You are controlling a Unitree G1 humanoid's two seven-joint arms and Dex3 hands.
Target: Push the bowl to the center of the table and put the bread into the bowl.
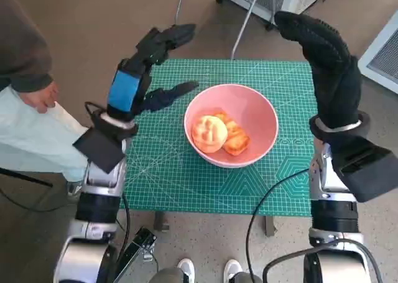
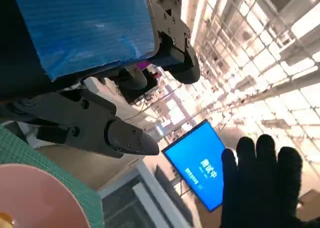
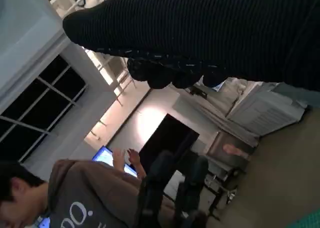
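One pink bowl (image 1: 231,125), two bread pieces (image 1: 220,134), one green mat (image 1: 186,171).

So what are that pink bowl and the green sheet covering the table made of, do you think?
The round pink bowl looks like smooth plastic or glazed ceramic: even colour, soft sheen; I cannot tell which. The green gridded sheet looks like a rubbery matte cutting mat, judging by its printed white lines and flat, dull surface. The golden bread inside the bowl may be real or a foam model.

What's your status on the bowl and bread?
Left hand and right hand raised, holding nothing. Pink round bowl mid-mat; golden bread pieces inside. Nothing obstructing.
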